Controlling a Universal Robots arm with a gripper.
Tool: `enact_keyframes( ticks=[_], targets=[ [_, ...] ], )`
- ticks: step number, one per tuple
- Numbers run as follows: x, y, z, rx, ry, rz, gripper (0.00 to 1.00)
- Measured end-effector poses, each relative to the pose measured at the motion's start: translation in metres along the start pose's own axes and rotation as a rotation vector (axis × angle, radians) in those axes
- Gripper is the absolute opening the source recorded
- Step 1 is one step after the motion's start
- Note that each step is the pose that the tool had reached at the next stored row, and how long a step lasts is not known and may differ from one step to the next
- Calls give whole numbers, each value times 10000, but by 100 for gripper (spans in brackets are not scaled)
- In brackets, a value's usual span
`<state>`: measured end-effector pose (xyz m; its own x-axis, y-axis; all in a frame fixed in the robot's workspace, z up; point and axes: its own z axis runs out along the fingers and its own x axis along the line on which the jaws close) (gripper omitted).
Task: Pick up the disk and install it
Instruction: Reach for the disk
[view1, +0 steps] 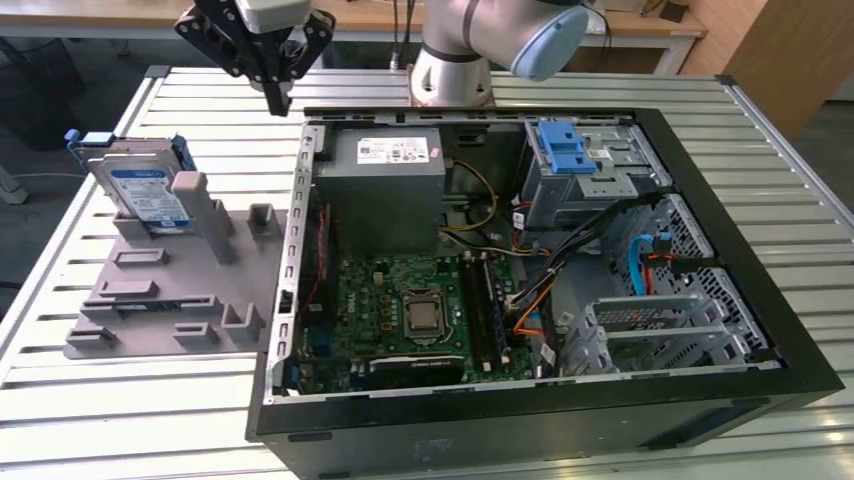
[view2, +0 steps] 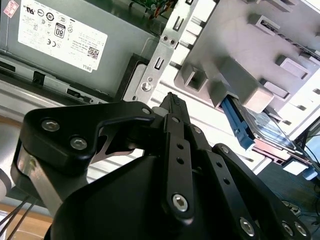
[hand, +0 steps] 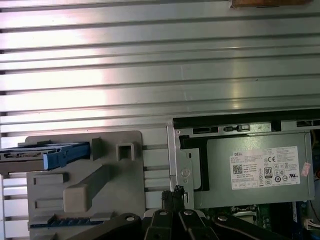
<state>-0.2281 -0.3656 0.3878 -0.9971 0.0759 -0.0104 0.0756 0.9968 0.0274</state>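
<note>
Exterior view, upper left of the frame: the gripper (view1: 276, 98) hangs pressed together, holding nothing; the disk (view1: 144, 195) stands on edge in a grey holder (view1: 147, 300) at middle left, beside the computer case (view1: 534, 435).

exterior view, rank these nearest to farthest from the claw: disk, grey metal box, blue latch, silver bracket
1. grey metal box, inside the case beside the claw, and the disk, upright in the grey holder at the exterior view's left: too close to call.
2. blue latch, on the cage toward the exterior view's right.
3. silver bracket, low at the exterior view's right.
</note>
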Motion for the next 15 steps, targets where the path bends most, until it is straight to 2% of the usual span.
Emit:
enact_keyframes(
  ticks=[15],
  targets=[
    [154, 59, 5, 0, 0, -1, 11]
  ],
)
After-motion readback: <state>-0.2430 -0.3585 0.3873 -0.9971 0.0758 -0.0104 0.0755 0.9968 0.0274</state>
